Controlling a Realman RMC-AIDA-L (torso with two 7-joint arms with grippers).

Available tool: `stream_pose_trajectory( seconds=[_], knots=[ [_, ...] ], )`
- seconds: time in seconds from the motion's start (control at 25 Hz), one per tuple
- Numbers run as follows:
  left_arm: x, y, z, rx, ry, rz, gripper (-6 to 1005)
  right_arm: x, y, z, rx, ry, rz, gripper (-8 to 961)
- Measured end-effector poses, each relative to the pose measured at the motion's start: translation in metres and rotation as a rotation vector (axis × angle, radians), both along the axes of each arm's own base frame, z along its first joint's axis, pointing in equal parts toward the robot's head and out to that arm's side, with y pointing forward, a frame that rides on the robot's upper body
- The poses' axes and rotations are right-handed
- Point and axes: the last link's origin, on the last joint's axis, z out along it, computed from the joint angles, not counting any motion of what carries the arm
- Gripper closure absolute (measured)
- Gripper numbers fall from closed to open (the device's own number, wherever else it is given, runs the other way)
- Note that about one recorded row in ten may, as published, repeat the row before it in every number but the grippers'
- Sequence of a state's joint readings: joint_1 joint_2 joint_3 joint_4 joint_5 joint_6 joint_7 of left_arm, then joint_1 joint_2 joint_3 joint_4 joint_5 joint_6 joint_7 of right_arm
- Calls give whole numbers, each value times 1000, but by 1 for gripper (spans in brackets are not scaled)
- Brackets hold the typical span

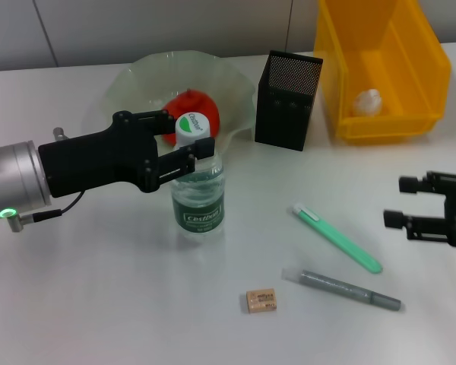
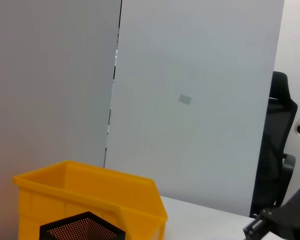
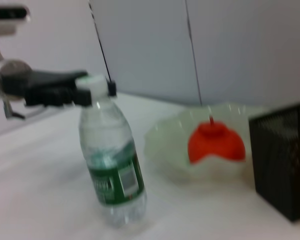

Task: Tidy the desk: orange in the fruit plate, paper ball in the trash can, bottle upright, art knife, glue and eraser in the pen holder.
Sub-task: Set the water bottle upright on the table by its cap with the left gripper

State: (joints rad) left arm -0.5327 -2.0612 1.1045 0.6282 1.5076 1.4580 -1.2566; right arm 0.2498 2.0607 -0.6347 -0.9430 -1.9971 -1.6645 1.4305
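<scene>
A clear water bottle (image 1: 198, 194) with a green label stands upright on the white table, in front of the fruit plate (image 1: 129, 84). My left gripper (image 1: 180, 140) is shut on its neck just under the white cap; the right wrist view shows the bottle (image 3: 112, 160) and that gripper (image 3: 55, 91) too. The orange (image 1: 194, 105) lies in the plate. The paper ball (image 1: 367, 101) lies in the yellow trash bin (image 1: 410, 46). The green art knife (image 1: 337, 237), grey glue stick (image 1: 342, 289) and eraser (image 1: 261, 299) lie on the table. My right gripper (image 1: 404, 201) is open and empty at the right edge.
The black mesh pen holder (image 1: 289, 99) stands between the plate and the yellow bin. The left wrist view shows the bin (image 2: 90, 197), the holder's rim (image 2: 82, 227) and a grey wall behind.
</scene>
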Motion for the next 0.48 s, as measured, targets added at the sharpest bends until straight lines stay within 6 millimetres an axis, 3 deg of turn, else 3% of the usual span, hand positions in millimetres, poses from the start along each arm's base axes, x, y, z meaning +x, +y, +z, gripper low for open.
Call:
stream_pose_trajectory(
  seconds=[0.48],
  knots=[
    [-1,-4,-2,-26,36,-19,528,18,-19,13,-80,-91,-82,214]
  ],
)
